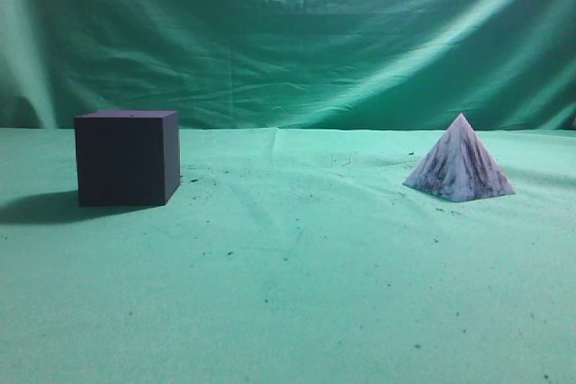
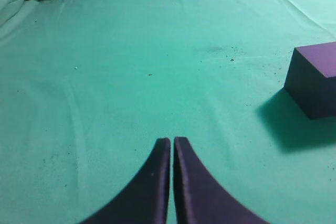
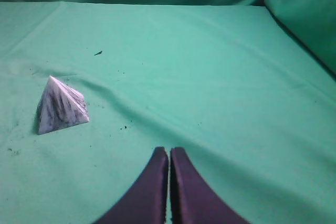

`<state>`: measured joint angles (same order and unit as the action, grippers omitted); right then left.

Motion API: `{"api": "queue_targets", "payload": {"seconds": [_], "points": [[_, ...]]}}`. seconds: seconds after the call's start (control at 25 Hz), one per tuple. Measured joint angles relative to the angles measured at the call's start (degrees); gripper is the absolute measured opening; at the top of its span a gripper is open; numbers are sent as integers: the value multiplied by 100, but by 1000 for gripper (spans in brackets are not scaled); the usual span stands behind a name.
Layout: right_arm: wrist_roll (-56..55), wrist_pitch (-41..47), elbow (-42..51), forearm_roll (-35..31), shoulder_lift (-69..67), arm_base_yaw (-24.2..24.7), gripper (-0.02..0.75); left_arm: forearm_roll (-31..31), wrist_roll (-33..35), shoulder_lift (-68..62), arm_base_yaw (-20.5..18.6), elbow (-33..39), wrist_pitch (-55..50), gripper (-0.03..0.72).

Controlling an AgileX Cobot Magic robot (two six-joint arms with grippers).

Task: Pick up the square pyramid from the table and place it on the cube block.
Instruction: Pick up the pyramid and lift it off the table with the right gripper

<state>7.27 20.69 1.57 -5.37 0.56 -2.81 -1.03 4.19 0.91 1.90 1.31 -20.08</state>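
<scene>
With both jaws pressed together and holding nothing, the right gripper (image 3: 169,153) has the square pyramid (image 3: 60,106) resting on the counter (image 3: 210,77) ahead to its left, while the cube block (image 2: 316,78) sits ahead-right of the left gripper (image 2: 172,142).
</scene>
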Motion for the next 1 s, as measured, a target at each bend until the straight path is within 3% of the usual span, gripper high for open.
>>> {"api": "queue_targets", "payload": {"seconds": [0.08, 0.28, 0.36, 0.52, 0.72, 1.0], "points": [[10, -409, 11, -24, 0, 0, 0, 0, 0, 0, 0, 0, 0, 0], [-52, -3055, 18, -758, 0, 0, 0, 0, 0, 0, 0, 0, 0, 0], [-62, -3525, -43, -846, 0, 0, 0, 0, 0, 0, 0, 0, 0, 0], [-62, -1907, -1080, -701, -109, 0, 0, 0, 0, 0, 0, 0, 0, 0], [-62, 628, -2615, -640, -1499, 0, 0, 0, 0, 0, 0, 0, 0, 0], [612, 2784, -4311, -986, -3820, -13, 0, 0, 0, 0, 0, 0, 0, 0]]}}
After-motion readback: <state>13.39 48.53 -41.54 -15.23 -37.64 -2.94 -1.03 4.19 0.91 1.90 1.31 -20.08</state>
